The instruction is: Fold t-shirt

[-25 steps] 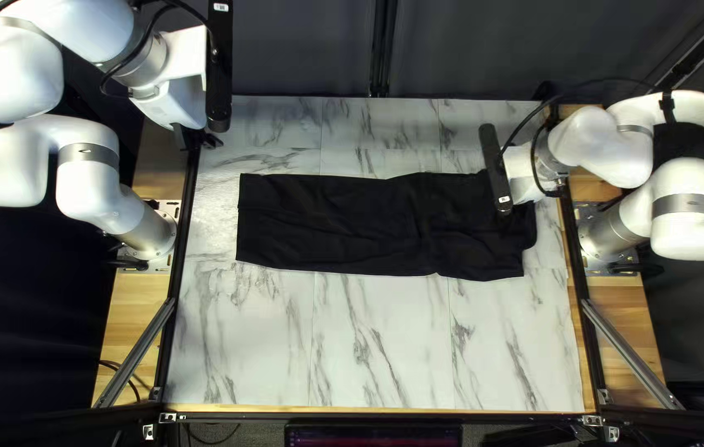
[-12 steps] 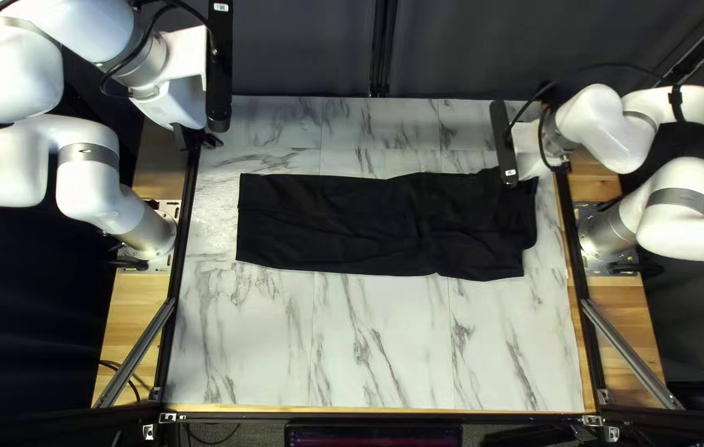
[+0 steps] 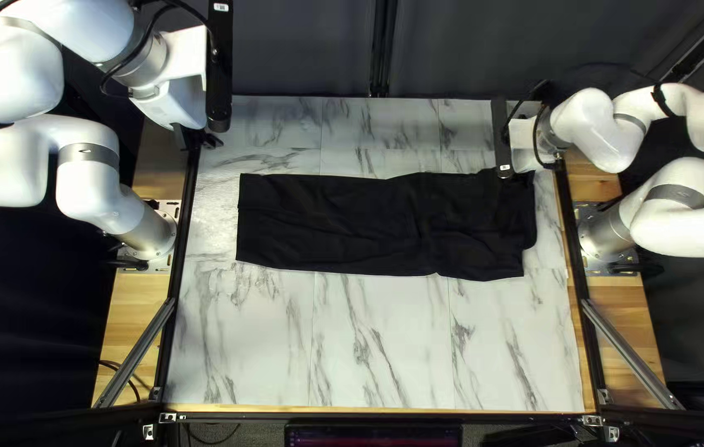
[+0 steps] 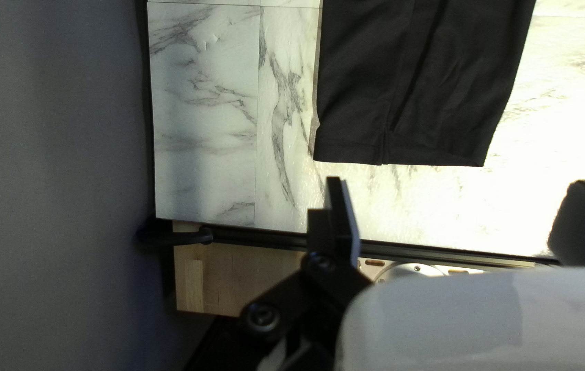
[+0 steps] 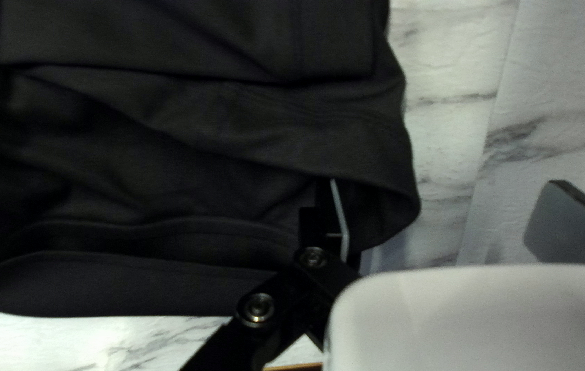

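Across the bench [image 3: 377, 348], middle of the top left view: the shirt [image 3: 344, 223], black, laid out as a long strip running side to side.
Shirt, done: it looks narrowed lengthwise, the sides probably turned in; the strip's left end is straight and fairly neat.
Shirt, left to do: the strip is at full length, so the crosswise folds seem to remain, perhaps one or two. I would put the job at roughly the halfway stage.
Shirt's right end: rumpled, with loose layers and a curved edge; it may want tidying, or the wrinkles could be folded in.
Left pincer [image 4: 459, 182]: wide apart, holding nothing. Its fingers [image 4: 584, 223] are short of the shirt's straight end, which lies ahead of them. Its arm [image 3: 91, 178] is parked at the upper left of the top left view.
Right pincer [image 5: 446, 181]: wide apart as well, clamped on nothing. One of its fingers shows against the rumpled cloth, the other beyond the shirt's edge; whether the first touches the fabric I cannot tell.
Right arm [image 3: 683, 219]: reaches in from the right of the top left view to the strip's upper right corner. A close there might catch only one layer.
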{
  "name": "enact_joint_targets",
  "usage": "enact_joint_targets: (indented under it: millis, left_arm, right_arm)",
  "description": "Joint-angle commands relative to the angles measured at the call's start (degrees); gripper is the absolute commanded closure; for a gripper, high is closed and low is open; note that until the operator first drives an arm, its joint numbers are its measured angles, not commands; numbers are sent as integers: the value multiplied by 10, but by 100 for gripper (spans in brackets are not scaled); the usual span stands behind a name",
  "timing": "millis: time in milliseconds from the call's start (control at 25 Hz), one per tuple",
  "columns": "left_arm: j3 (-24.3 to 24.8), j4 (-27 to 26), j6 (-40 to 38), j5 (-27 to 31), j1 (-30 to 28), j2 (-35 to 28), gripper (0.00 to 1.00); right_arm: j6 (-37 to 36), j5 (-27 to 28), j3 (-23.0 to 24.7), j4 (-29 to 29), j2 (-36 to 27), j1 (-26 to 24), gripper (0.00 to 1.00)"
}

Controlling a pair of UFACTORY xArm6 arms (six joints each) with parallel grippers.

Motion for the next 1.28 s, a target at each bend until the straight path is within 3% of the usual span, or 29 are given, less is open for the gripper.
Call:
enact_joint_targets:
  millis: [40, 400, 560, 800, 1280]
  left_arm:
    - [0, 0, 0, 0, 0, 0, 0]
    - [0, 0, 0, 0, 0, 0, 0]
    - [0, 0, 0, 0, 0, 0, 0]
    - [0, 0, 0, 0, 0, 0, 0]
    - [0, 0, 0, 0, 0, 0, 0]
  right_arm:
    - [22, -4, -5, -6, -4, 13, 0]
    - [-16, -32, 12, 34, -15, -27, 0]
    - [-73, -51, 12, 76, 6, -66, 0]
    - [-150, -79, 2, 149, 45, -88, 0]
    - [31, -56, 31, 32, -18, -5, 0]
